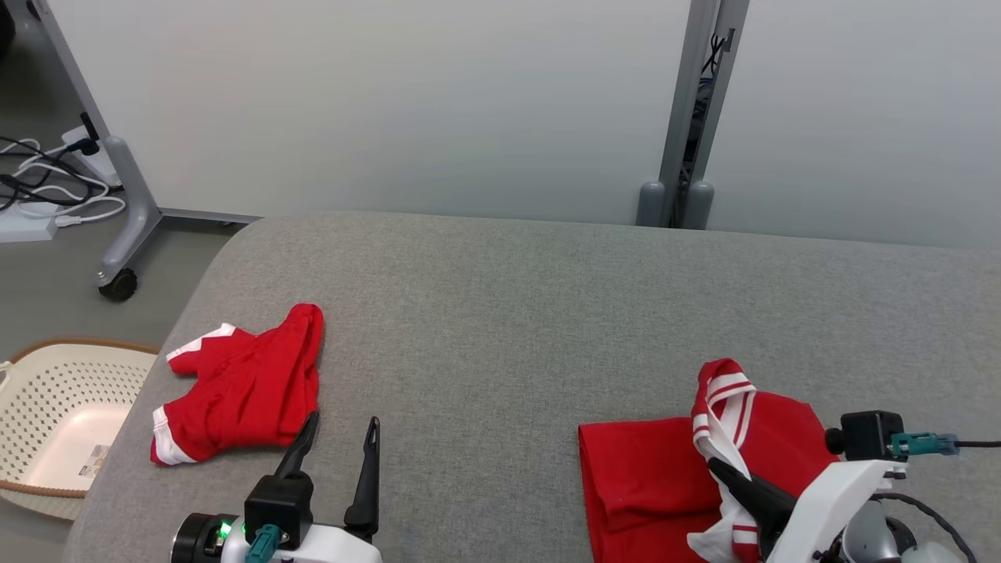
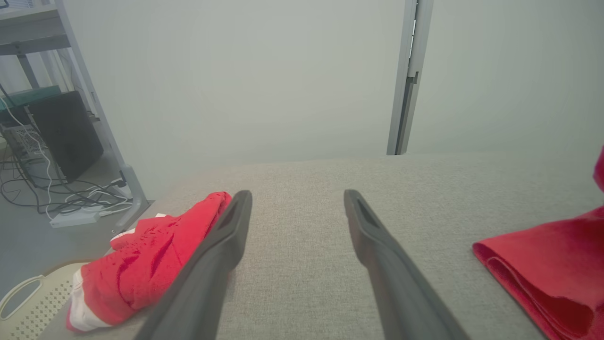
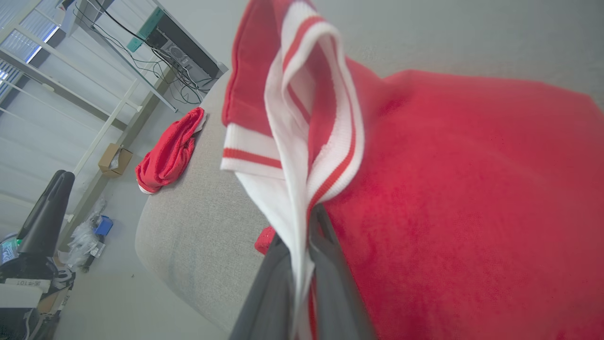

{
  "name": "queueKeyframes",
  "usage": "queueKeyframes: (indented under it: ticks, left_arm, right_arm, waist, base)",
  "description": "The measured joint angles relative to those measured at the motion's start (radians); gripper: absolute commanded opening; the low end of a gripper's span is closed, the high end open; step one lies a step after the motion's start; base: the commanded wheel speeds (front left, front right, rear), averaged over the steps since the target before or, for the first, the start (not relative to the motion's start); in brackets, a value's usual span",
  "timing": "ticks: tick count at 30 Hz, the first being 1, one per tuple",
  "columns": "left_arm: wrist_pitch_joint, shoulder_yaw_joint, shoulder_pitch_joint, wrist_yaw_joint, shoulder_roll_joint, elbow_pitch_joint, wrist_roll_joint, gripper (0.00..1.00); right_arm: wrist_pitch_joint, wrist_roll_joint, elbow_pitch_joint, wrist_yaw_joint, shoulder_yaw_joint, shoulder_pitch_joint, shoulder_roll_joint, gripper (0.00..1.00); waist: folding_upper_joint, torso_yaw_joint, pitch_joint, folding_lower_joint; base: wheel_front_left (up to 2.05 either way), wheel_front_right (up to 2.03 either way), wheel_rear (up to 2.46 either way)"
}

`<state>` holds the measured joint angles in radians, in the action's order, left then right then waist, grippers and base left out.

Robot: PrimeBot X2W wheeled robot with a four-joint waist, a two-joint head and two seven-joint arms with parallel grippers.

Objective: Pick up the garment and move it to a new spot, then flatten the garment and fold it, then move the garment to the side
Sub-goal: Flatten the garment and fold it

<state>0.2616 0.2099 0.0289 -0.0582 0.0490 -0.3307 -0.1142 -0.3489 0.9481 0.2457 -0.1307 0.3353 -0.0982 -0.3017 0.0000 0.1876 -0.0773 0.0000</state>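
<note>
A red garment (image 1: 649, 477) lies folded at the near right of the grey padded table (image 1: 508, 313); its edge also shows in the left wrist view (image 2: 557, 274). My right gripper (image 1: 723, 469) is shut on its white, red-striped trim (image 3: 302, 141) and lifts that part above the folded cloth. The white fabric runs between the two dark fingers (image 3: 330, 264). My left gripper (image 1: 342, 426) hovers open and empty near the table's front left (image 2: 297, 198). Just left of its fingers lies a second red garment (image 1: 242, 383), crumpled, with white trim (image 2: 141, 264).
A cream perforated basket (image 1: 55, 391) stands on the floor off the table's left edge. Behind the table is a pale partition with a grey post (image 1: 692, 117). Cables (image 1: 47, 188) and a wheeled frame leg (image 1: 125, 227) lie at the far left.
</note>
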Motion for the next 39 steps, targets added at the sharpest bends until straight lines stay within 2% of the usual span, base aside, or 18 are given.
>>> queueKeyframes:
  ticks: [9, 13, 20, 21, 22, 23, 29, 35, 39]
  left_arm:
    - [0.0, 0.0, 0.002, 0.005, 0.0, -0.002, 0.007, 1.0]
    - [0.0, 0.002, 0.002, 0.008, 0.0, -0.005, 0.007, 1.0]
    - [0.0, 0.002, 0.005, 0.009, 0.0, -0.008, 0.009, 1.0]
    - [0.0, 0.002, 0.005, 0.01, 0.0, -0.008, 0.009, 1.0]
    - [0.0, 0.002, 0.005, 0.011, 0.0, -0.008, 0.01, 1.0]
    - [0.0, 0.003, 0.005, 0.013, 0.0, -0.008, 0.01, 1.0]
    - [0.0, 0.004, 0.005, 0.014, 0.0, -0.009, 0.01, 1.0]
    - [0.0, 0.004, 0.005, 0.015, 0.0, -0.017, 0.01, 1.0]
    - [0.0, 0.002, 0.005, 0.015, 0.0, -0.019, 0.014, 1.0]
  right_arm:
    - [0.054, -0.006, 0.11, 0.0, 0.005, -0.061, 0.08, 0.0]
    - [0.069, 0.004, 0.149, 0.0, 0.039, -0.087, 0.118, 0.0]
    - [0.082, 0.012, 0.204, 0.0, 0.102, -0.11, 0.124, 0.0]
    - [0.087, 0.012, 0.216, 0.0, 0.105, -0.116, 0.123, 0.04]
    - [0.094, 0.012, 0.224, 0.0, 0.109, -0.12, 0.119, 0.38]
    - [0.1, 0.012, 0.231, 0.0, 0.114, -0.122, 0.118, 1.0]
    - [0.119, 0.03, 0.244, 0.0, 0.146, -0.143, 0.119, 1.0]
    - [0.126, 0.071, 0.151, 0.0, 0.216, -0.144, 0.109, 1.0]
    - [0.174, 0.091, 0.092, 0.0, 0.218, -0.159, 0.094, 1.0]
  waist:
    - [0.0, 0.045, 0.014, 0.0]
    - [0.0, 0.067, 0.024, 0.0]
    - [0.0, 0.1, 0.041, 0.0]
    - [0.0, 0.103, 0.043, 0.0]
    - [0.0, 0.105, 0.044, 0.0]
    - [0.0, 0.107, 0.046, 0.0]
    - [0.0, 0.115, 0.048, 0.0]
    - [0.0, 0.116, 0.039, 0.0]
    - [0.0, 0.114, 0.033, 0.0]
  base:
    - [0.0, 0.0, 0.0]
    - [0.0, 0.0, 0.0]
    - [0.0, 0.0, 0.0]
    - [0.0, 0.0, 0.0]
    - [0.0, 0.0, 0.0]
    - [0.0, 0.0, 0.0]
    - [0.0, 0.0, 0.0]
    - [0.0, 0.0, 0.0]
    - [0.0, 0.0, 0.0]
